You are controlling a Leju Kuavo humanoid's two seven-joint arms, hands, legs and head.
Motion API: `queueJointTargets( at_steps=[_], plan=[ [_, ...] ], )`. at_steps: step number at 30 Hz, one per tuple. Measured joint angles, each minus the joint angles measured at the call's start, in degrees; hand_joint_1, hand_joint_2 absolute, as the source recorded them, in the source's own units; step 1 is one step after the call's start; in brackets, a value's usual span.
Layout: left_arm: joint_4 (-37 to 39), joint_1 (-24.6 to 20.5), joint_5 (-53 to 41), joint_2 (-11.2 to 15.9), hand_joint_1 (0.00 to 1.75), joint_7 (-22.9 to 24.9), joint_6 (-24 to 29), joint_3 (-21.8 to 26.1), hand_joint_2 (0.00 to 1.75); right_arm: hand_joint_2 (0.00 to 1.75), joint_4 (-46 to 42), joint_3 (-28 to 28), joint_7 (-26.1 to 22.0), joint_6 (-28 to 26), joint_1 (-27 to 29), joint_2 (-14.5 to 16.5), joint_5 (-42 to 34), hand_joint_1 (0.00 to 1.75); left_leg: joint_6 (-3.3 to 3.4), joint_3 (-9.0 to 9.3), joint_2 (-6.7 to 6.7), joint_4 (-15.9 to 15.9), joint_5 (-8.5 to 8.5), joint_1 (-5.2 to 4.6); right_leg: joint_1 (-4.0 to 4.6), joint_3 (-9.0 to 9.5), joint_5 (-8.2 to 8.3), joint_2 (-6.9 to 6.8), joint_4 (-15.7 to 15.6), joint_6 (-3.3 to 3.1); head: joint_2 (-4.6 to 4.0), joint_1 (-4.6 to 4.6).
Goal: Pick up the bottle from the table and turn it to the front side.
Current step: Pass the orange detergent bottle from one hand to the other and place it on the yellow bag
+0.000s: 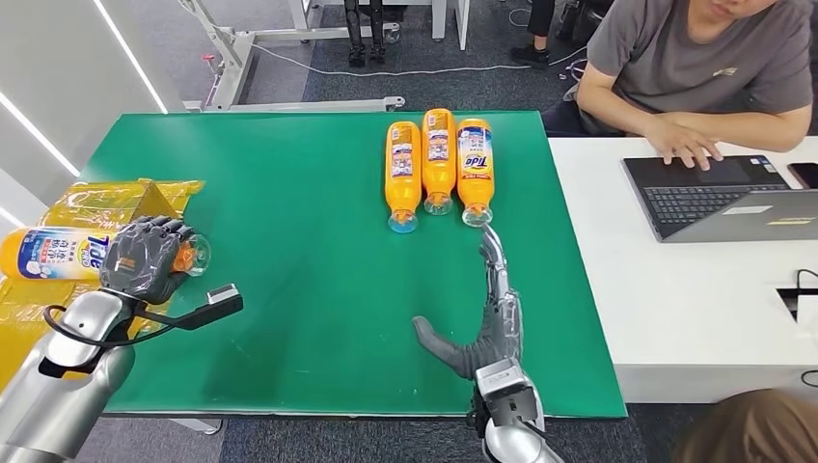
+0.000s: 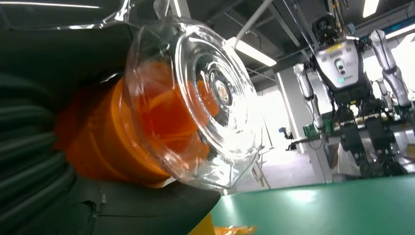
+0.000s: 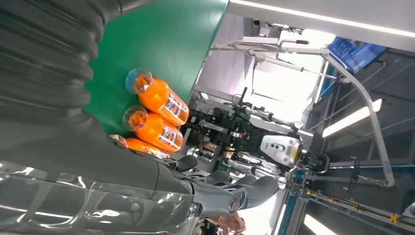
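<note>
My left hand (image 1: 145, 258) grips an orange Tide bottle (image 1: 53, 253) near its clear cap, holding it sideways above the table's left edge. The left wrist view looks straight at that clear cap (image 2: 210, 98) and the orange neck (image 2: 112, 137) inside my fingers. Three more orange bottles (image 1: 439, 159) lie side by side at the far middle of the green table (image 1: 289, 289), caps toward me; the right wrist view catches them too (image 3: 159, 100). My right hand (image 1: 482, 323) hovers open well above the mat, fingertips just short of the rightmost bottle (image 1: 475, 169).
Yellow plastic packaging (image 1: 106, 203) lies under the held bottle at the left edge. A white table (image 1: 675, 289) to the right carries a laptop (image 1: 714, 193) with a person's hand (image 1: 685, 140) on it. Another person's head (image 1: 752, 429) shows at the lower right.
</note>
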Motion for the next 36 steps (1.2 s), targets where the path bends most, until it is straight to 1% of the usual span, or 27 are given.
queueJointTargets(
  at_steps=[2, 4, 6, 12, 22, 27, 36],
  plan=[
    [2.9, -1.2, 2.0, 0.5, 1.75, -0.8, 0.0, -0.9, 1.75, 1.75, -1.6, -0.2, 0.0, -1.7, 0.4, 0.0, 0.7, 0.00, 0.00, -0.01, -0.01, 0.0, 0.00, 0.00, -0.01, -0.01, 0.00, 0.00, 0.0, 0.00, 0.00, 0.01],
    [6.2, -2.3, 4.7, 0.6, 1.75, -2.1, 0.1, -1.6, 1.75, 1.75, -3.8, -0.4, 0.0, -4.6, 0.6, 0.0, 1.9, 0.00, 0.00, -0.01, -0.01, 0.0, 0.00, 0.00, -0.01, -0.01, 0.00, 0.00, 0.0, 0.00, 0.00, 0.01],
    [9.6, -3.4, 6.0, 0.6, 1.75, -3.2, 0.5, -2.1, 1.75, 1.75, -5.8, -0.5, 0.0, -6.4, 0.6, 0.0, 2.5, 0.00, 0.00, -0.01, 0.00, 0.0, 0.00, 0.00, -0.01, -0.01, 0.00, 0.00, 0.0, 0.00, 0.00, 0.01],
    [18.1, -5.2, 7.4, 0.8, 1.75, -5.9, 2.5, -3.2, 1.75, 1.75, -9.7, -0.8, 0.0, -7.0, 0.6, -0.2, 1.8, 0.00, 0.00, -0.01, 0.01, 0.0, 0.00, 0.00, 0.00, -0.01, 0.00, 0.01, 0.0, -0.01, 0.00, 0.00],
    [27.8, -8.6, 8.7, 1.0, 1.75, -10.0, 2.1, -4.8, 1.75, 1.75, -11.0, -0.7, 0.0, -6.9, -0.2, -0.4, 0.2, 0.00, 0.00, -0.02, -0.01, 0.0, 0.01, 0.00, 0.00, -0.01, 0.01, -0.01, 0.0, 0.00, 0.00, 0.00],
    [33.3, -12.6, 8.2, -0.4, 1.75, -11.5, 0.1, -6.8, 1.75, 1.75, -9.9, -0.5, 0.0, -6.9, -2.9, 0.2, -0.7, 0.00, 0.03, -0.02, -0.06, 0.0, 0.05, 0.00, 0.00, 0.03, 0.04, -0.08, 0.0, -0.01, 0.00, 0.00],
    [39.2, -16.9, 7.3, -5.1, 1.75, -12.2, -0.8, -9.9, 1.75, 1.75, -8.1, -0.3, 0.0, -6.9, -4.8, 1.5, -0.7, 0.00, 0.03, -0.05, -0.10, 0.0, 0.05, 0.00, -0.01, 0.01, 0.06, -0.10, 0.0, -0.03, 0.00, -0.01]
  ],
)
